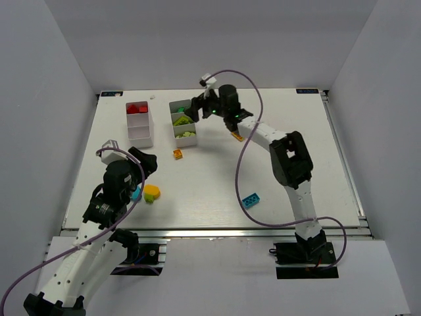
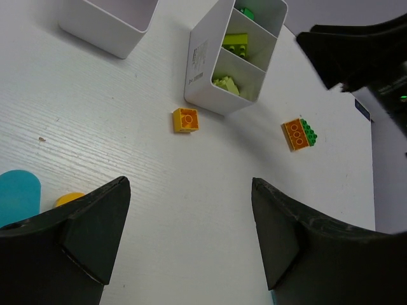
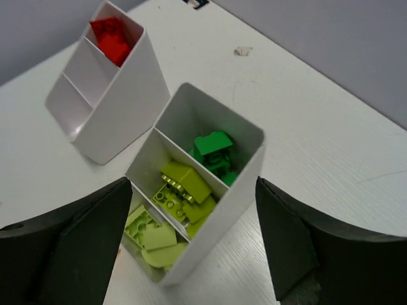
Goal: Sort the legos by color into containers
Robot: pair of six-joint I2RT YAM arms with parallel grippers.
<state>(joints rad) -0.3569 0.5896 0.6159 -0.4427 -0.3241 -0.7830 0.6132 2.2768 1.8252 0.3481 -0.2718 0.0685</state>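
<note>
Two white containers stand at the back. The left tray holds red legos in its far compartment. The right tray holds dark green bricks, olive-lime bricks and pale lime pieces in separate compartments. My right gripper hovers open over this tray, holding nothing. Loose on the table lie an orange brick, an orange and a green brick side by side, and a cyan brick. My left gripper is open and empty over bare table.
A yellow-orange piece, a lime piece and a cyan piece lie beside the left arm. The right arm's purple cable loops over the table's middle. White walls enclose the table on three sides.
</note>
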